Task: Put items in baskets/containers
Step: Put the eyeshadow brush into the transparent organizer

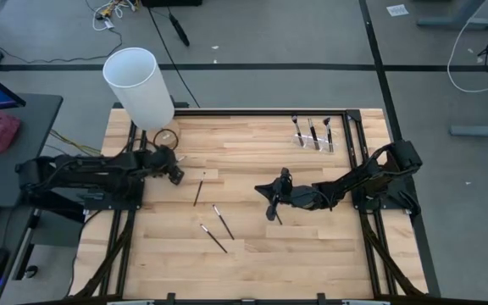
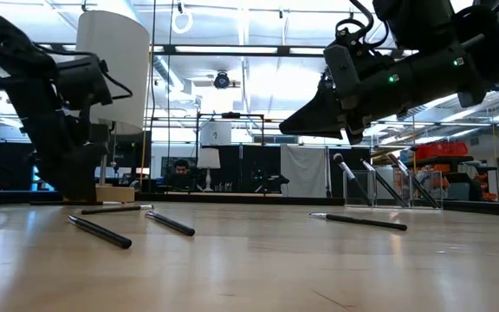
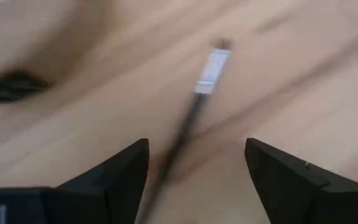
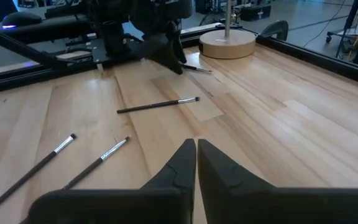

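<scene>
My left gripper (image 1: pixel 179 174) is open at the table's far left, by the lamp's wooden base (image 1: pixel 167 137). Its fingers stand on either side of a dark brush with a silver ferrule (image 3: pixel 199 99) that lies on the table. My right gripper (image 1: pixel 271 212) is shut and empty, held above the table's middle (image 2: pixel 288 128). One brush (image 2: pixel 362 222) lies flat on the wood below it. Three more brushes (image 1: pixel 199 191) (image 1: pixel 223 222) (image 1: pixel 213 239) lie flat between the arms. The clear holder (image 1: pixel 313 140) stands at the far right with three brushes leaning in it.
A tall white cylinder (image 1: pixel 138 85) on a round wooden base stands at the table's far left corner, close behind my left gripper. Black frame rails (image 1: pixel 252 111) run along the table's edges. The wood at the near edge (image 1: pixel 295 263) is bare.
</scene>
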